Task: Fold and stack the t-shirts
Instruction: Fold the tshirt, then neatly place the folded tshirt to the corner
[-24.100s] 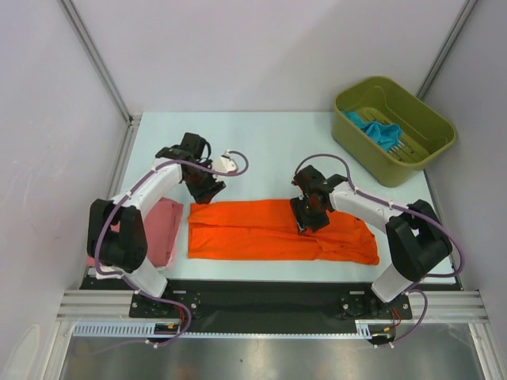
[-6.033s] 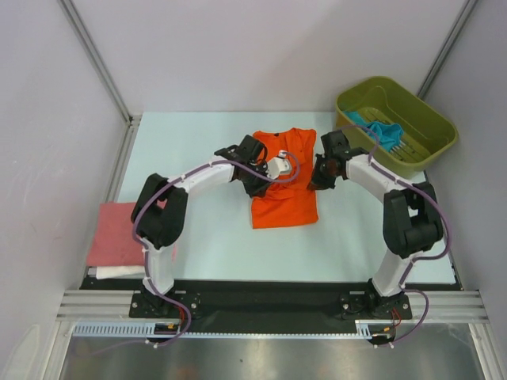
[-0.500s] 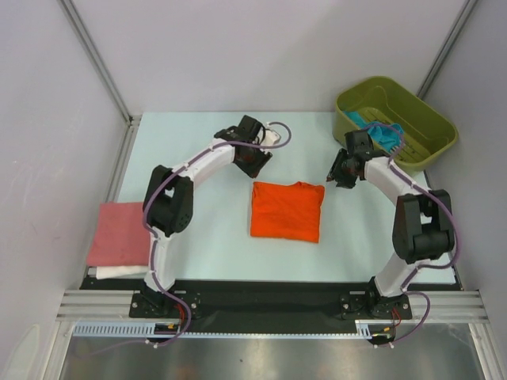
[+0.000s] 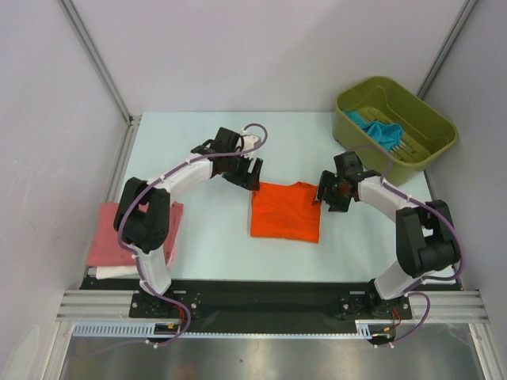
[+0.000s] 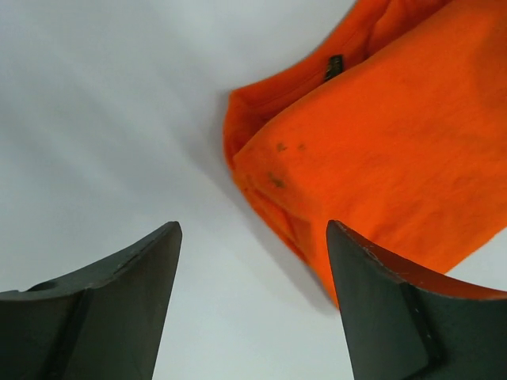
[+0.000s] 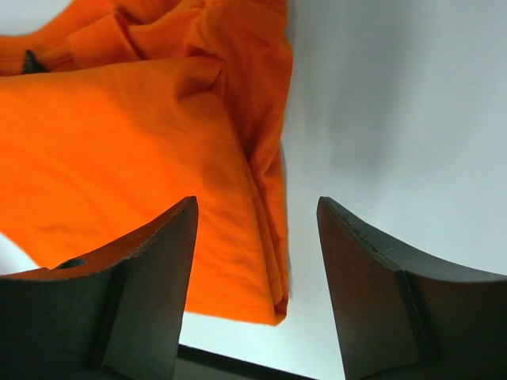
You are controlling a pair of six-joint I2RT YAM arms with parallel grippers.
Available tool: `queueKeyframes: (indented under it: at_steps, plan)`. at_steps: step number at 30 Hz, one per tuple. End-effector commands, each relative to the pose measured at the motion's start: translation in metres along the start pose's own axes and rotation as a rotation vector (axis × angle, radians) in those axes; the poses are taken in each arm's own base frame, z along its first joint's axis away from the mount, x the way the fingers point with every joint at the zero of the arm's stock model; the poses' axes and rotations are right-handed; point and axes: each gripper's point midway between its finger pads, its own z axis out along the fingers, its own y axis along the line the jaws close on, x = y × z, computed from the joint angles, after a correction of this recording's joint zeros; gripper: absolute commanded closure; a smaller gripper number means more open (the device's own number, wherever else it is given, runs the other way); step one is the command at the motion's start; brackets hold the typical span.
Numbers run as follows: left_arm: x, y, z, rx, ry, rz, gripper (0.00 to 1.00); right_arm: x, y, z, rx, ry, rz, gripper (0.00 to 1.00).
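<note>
The orange t-shirt (image 4: 286, 210) lies folded into a rectangle at the table's middle. It also shows in the left wrist view (image 5: 380, 142) and the right wrist view (image 6: 142, 158). My left gripper (image 4: 247, 177) is open and empty just beyond the shirt's far left corner. My right gripper (image 4: 323, 195) is open and empty at the shirt's far right edge. A pink t-shirt (image 4: 127, 234) lies folded on a white one (image 4: 119, 271) at the near left. A teal-blue t-shirt (image 4: 379, 131) lies in the green bin (image 4: 432, 139).
The green bin stands at the far right corner. The pink and white stack sits at the table's near left edge. Grey walls with metal rails (image 4: 95, 59) close off the back and sides.
Both grippers have moved to the far corners of the folded orange shirt. The shirt has not moved.
</note>
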Motion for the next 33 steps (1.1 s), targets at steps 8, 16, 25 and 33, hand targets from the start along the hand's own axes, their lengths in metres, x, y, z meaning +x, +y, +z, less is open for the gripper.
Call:
queueKeyframes:
  at_steps: [8, 16, 25, 33]
  plan:
    - [0.018, -0.016, 0.051, 0.133, 0.053, -0.189, 0.2, 0.008, 0.004, 0.024, -0.069, 0.035, 0.043, 0.36]
    - [0.028, -0.011, 0.077, 0.172, 0.097, -0.292, 0.26, 0.008, -0.002, 0.014, -0.045, 0.022, 0.042, 0.37]
    - [0.027, -0.037, 0.08, 0.334, 0.09, -0.31, 0.98, 0.0, -0.007, -0.002, -0.024, -0.021, 0.05, 0.37]
    - [0.008, -0.027, 0.025, 0.248, 0.023, -0.1, 1.0, -0.01, -0.022, -0.04, -0.009, -0.113, 0.08, 0.36]
